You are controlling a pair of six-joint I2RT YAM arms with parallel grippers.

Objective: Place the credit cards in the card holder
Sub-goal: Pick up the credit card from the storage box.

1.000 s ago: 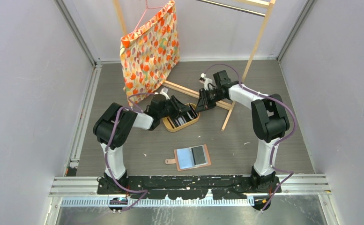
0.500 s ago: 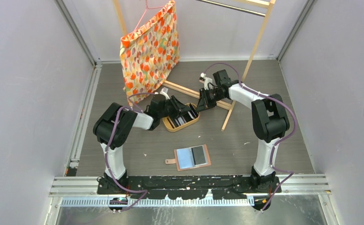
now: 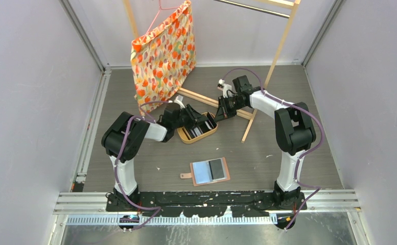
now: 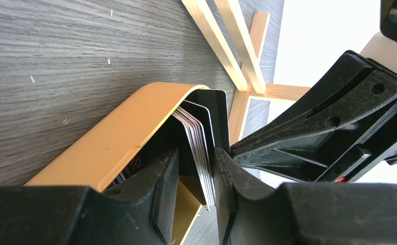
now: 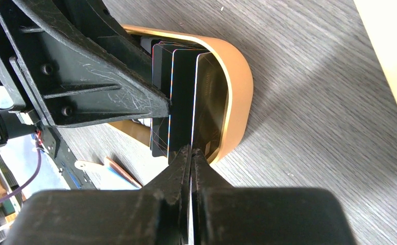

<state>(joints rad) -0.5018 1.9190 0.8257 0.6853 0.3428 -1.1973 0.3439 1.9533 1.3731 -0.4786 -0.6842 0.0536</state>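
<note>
Black and grey plastic credit cards (image 5: 181, 97) stand on edge in the oval wooden tray (image 5: 237, 97) — light, stiff, slick, best pinched by a free edge. Both arms reach forward and low: the right gripper (image 5: 191, 153) is pressed together on one card's edge, while the left gripper (image 4: 193, 168) brackets the stack, loosely spread.
</note>
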